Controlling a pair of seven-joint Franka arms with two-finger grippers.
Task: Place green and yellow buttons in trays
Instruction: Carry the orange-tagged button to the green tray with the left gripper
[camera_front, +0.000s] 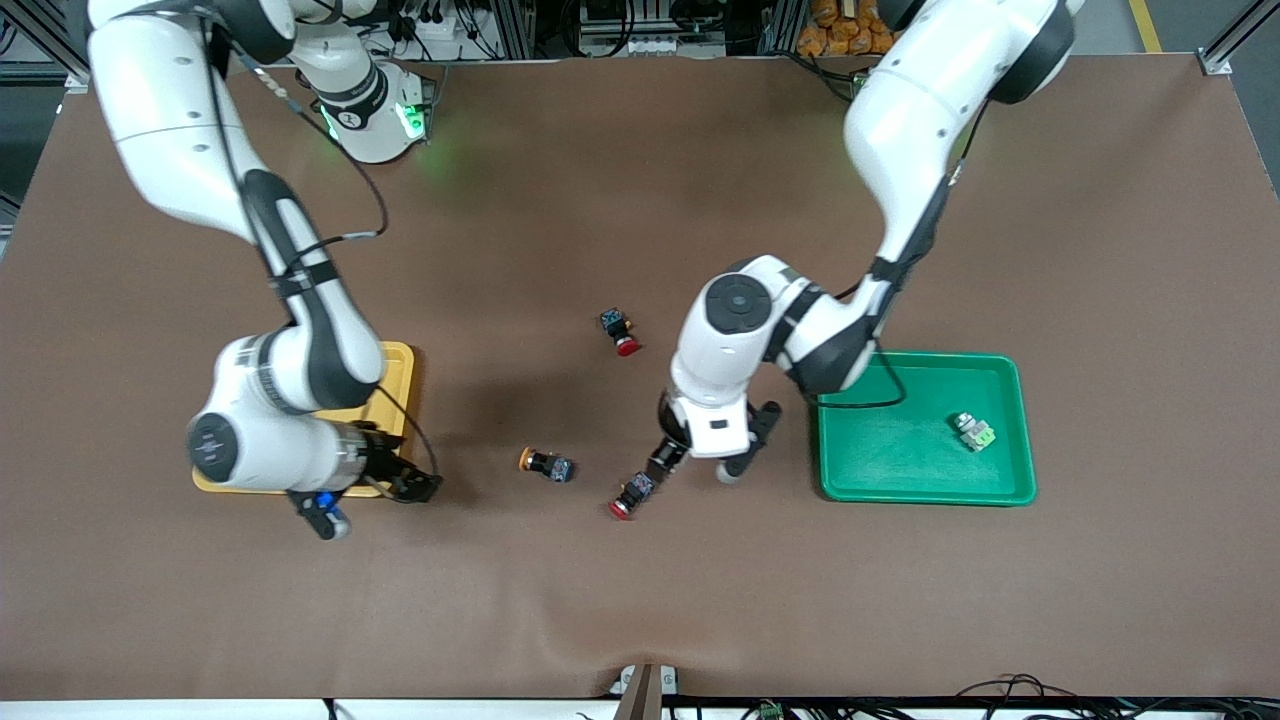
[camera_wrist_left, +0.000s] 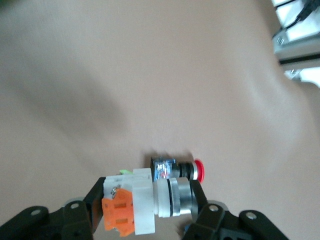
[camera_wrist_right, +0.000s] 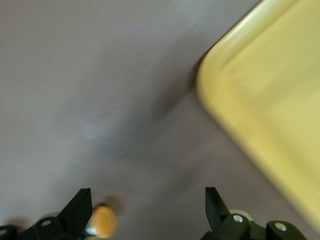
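My left gripper (camera_front: 667, 458) is shut on a white-silver button with an orange block at its back end, held well above the table beside the green tray (camera_front: 900, 470). A white-silver button with a green top (camera_front: 973, 431) lies in that tray. A dark button with an orange-yellow cap (camera_front: 547, 464) lies on the table between the grippers; its cap (camera_wrist_right: 103, 221) shows beside one finger in the right wrist view. My right gripper (camera_front: 420, 487) is open and empty, by the corner of the yellow tray (camera_front: 402, 372), which also shows in the right wrist view (camera_wrist_right: 270, 115). My right arm hides most of that tray.
A dark button with a red cap (camera_front: 630, 497) lies on the table right under my left gripper and shows in the left wrist view (camera_wrist_left: 182, 169). A second red-capped button (camera_front: 620, 332) lies farther from the front camera, mid-table. The brown mat has a crease near the front edge.
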